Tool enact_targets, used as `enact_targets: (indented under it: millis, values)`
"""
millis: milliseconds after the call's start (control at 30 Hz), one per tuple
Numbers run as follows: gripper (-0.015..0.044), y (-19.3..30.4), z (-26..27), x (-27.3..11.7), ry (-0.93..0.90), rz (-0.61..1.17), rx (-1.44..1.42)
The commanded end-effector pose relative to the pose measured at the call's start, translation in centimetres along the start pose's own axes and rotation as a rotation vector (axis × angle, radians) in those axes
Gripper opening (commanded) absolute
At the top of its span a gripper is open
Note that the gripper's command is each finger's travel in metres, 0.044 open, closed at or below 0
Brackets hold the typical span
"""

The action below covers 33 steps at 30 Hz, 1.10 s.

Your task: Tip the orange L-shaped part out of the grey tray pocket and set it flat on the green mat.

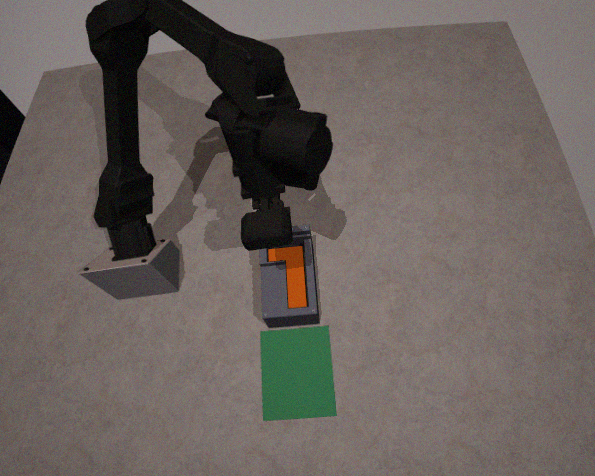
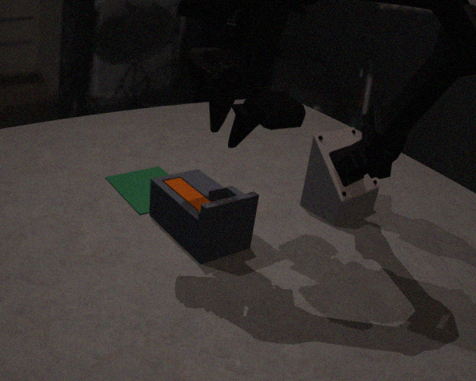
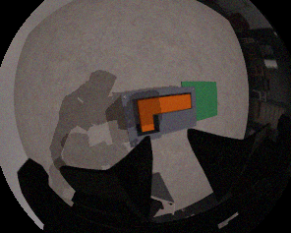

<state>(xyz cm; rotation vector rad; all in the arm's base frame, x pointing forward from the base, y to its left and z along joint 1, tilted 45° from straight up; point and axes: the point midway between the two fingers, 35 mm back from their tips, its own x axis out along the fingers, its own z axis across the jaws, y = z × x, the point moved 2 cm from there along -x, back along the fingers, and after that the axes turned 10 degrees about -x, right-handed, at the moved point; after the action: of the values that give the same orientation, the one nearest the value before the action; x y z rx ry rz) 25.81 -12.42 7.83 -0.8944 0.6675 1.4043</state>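
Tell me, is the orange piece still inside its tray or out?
Inside. The orange piece lies flat in the grey tray, level with its top. The pincer hangs above, touching nothing.

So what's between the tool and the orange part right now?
Nothing but air: in the exterior view the tool, partly closed and holding nothing, hangs above the orange part, which lies flush in the grey tray.

Orange L-shaped part (image 1: 294,276) lies flush in grey tray (image 1: 272,294) beside green mat (image 1: 297,373)
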Motion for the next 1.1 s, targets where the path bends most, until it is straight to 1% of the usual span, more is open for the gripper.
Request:
enact_targets:
  millis: [0, 200, 267, 500, 800, 1067]
  values:
    - [0.018, -1.1, 2.1, 1.3, -0.21, 0.004, 0.034]
    - [0.018, -1.1, 2.1, 1.3, -0.21, 0.004, 0.034]
    - [0.018, -1.2, 2.2, 1.9, -0.209, 0.004, 0.034]
    - [0.018, -1.2, 3.7, 8.3, -0.212, 0.003, 0.033]
    - [0.018, -1.1, 3.8, 8.7, -0.212, 0.003, 0.033]
    - [0.018, -1.2, 4.0, 9.9, -0.212, 0.003, 0.033]
